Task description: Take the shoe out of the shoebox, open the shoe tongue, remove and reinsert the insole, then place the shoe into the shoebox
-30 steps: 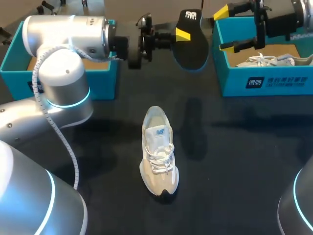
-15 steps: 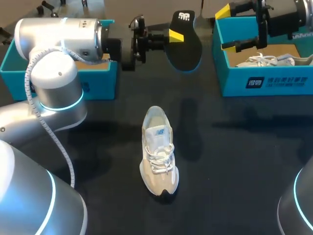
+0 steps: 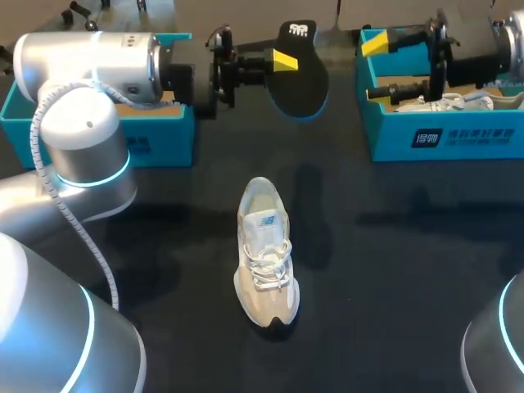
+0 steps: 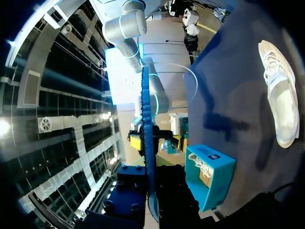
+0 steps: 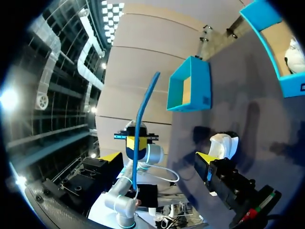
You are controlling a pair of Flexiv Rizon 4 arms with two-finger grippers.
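My left gripper (image 3: 286, 62) hangs above the far middle of the table, shut on a black insole with a blue edge (image 3: 300, 72). In the left wrist view the insole (image 4: 145, 143) stands edge-on between the fingers of the left gripper (image 4: 152, 193). The pale shoe (image 3: 264, 250) lies on the dark table, toe toward the front; it also shows as the shoe (image 4: 281, 95) and the shoe (image 5: 224, 143). My right gripper (image 3: 378, 67) is open at the left wall of the right teal shoebox (image 3: 446, 135), facing the insole (image 5: 140, 121). The right gripper (image 5: 159, 167) holds nothing.
A second pale shoe (image 3: 446, 102) lies inside the right shoebox. Another teal box (image 3: 123, 135) stands at the back left under my left arm; it shows as the box (image 5: 188, 88) in the right wrist view. The right shoebox (image 4: 209, 174) appears beyond the insole.
My left arm has drawn the insole a little to the left. The right gripper has dropped slightly, staying open. The shoe has not moved.
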